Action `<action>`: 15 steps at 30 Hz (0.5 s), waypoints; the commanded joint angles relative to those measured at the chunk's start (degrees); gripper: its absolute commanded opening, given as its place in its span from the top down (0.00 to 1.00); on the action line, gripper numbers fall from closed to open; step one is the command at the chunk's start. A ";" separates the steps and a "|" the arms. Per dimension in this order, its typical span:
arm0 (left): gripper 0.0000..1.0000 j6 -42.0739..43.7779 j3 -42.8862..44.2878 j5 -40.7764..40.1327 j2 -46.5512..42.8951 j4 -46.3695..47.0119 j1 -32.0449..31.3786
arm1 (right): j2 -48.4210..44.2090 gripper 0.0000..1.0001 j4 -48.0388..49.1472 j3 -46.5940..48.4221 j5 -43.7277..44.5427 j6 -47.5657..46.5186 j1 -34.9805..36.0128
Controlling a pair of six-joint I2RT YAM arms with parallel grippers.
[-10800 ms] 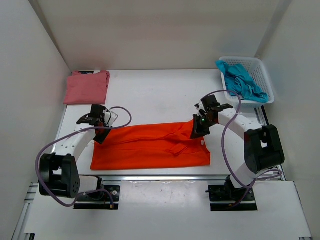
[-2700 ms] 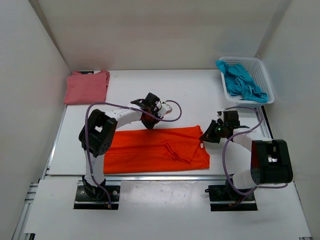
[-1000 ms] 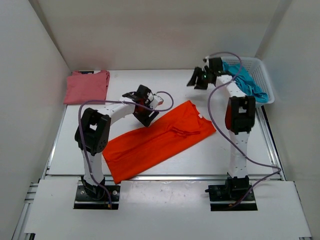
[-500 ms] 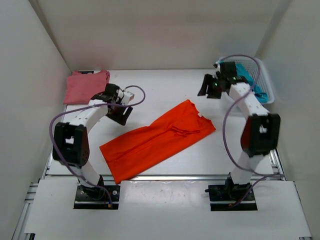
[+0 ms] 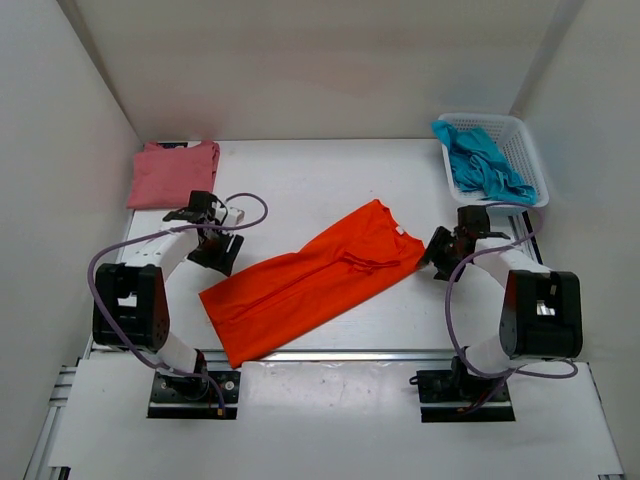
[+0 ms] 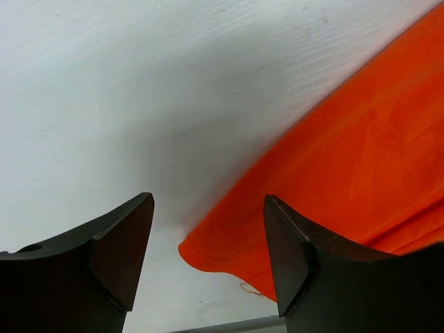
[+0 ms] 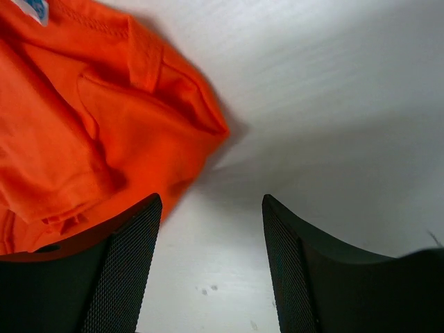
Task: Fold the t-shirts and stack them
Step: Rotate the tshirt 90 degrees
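The orange shirt (image 5: 315,280) lies folded into a long strip on the counter (image 5: 320,190). Less than three seconds ago it lay square across the front. Now it is slewed on a diagonal, its hem end toward the left hand (image 5: 213,248) and its collar end toward the right hand (image 5: 440,247).

Both hands have come back down to it after swinging away toward the far corners a moment ago. From the left wrist, the left hand (image 6: 208,211) stands wide open and holds nothing; a corner of the shirt (image 6: 333,152) lies on the counter in the gap between the fingers (image 6: 118,250), not pinched. From the right wrist, the right hand (image 7: 211,205) is also spread and empty, with the sleeve-and-collar end (image 7: 90,118) just off its left finger (image 7: 118,263) and bare counter straight ahead.

My reading: the turn has brought one end of the strip within reach of each arm, so the next step is probably to pinch an end and fold it across.

Farther out, beyond the left hand, the pink shirt (image 5: 172,175) lies already folded — the likely base of the stack. Beyond the right hand, the teal shirt (image 5: 485,160) sits crumpled in the white basket (image 5: 530,150), still to be folded.
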 commanded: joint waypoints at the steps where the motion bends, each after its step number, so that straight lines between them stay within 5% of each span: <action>1: 0.25 -1.59 0.22 1.36 -2.25 0.41 2.35 | 2.69 0.35 7.83 0.51 -1.91 3.19 -0.16; 5: 0.24 -1.50 1.36 0.93 -1.98 0.23 3.32 | 7.78 0.40 10.39 1.82 -3.58 3.37 -0.08; 10: 0.24 -1.06 2.15 1.45 -1.63 -0.39 5.08 | 15.60 1.00 9.70 8.75 -5.52 2.93 -0.16; 15: 0.24 -1.06 4.87 2.50 0.48 -1.53 8.59 | 28.15 1.00 3.04 29.18 -5.53 -0.92 2.91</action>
